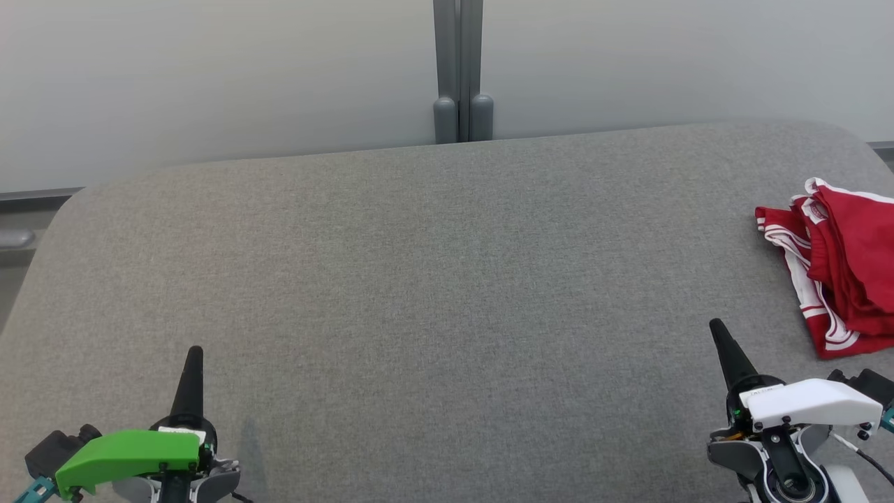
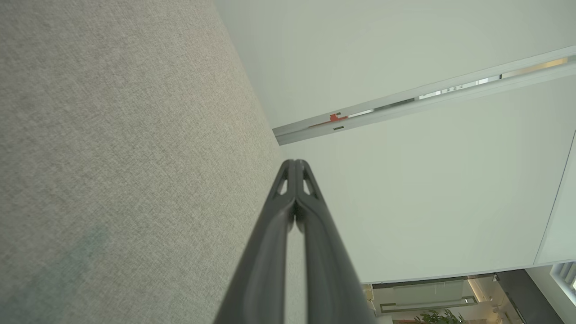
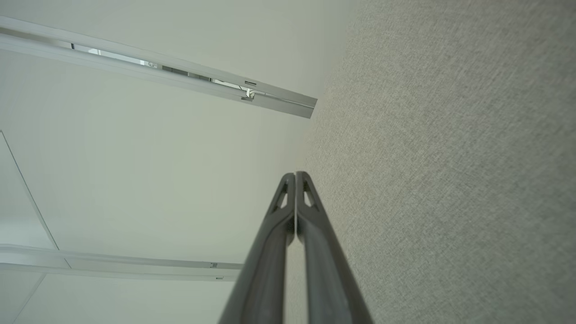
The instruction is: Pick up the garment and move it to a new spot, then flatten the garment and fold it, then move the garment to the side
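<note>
Head view gives you the garment (image 1: 838, 272), a folded red bundle with white stripes at the tabletop's (image 1: 447, 279) right edge. Its long axis runs near to far, and the frame cuts off part of it. Your right pincer (image 1: 719, 332) sits near it and your left pincer (image 1: 195, 356) well apart. Left wrist view adds what that one hides: two fingers (image 2: 270, 252) pressed together tip to tip. Right wrist view shows the same, with fingers (image 3: 324, 252) meeting beside the grey tabletop.

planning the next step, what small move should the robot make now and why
Probably keep the shut right gripper still and clear of the red garment: it lies folded and set aside at the right edge of the grey table, nearest that gripper. The left gripper, also shut and empty, is far off.
</note>
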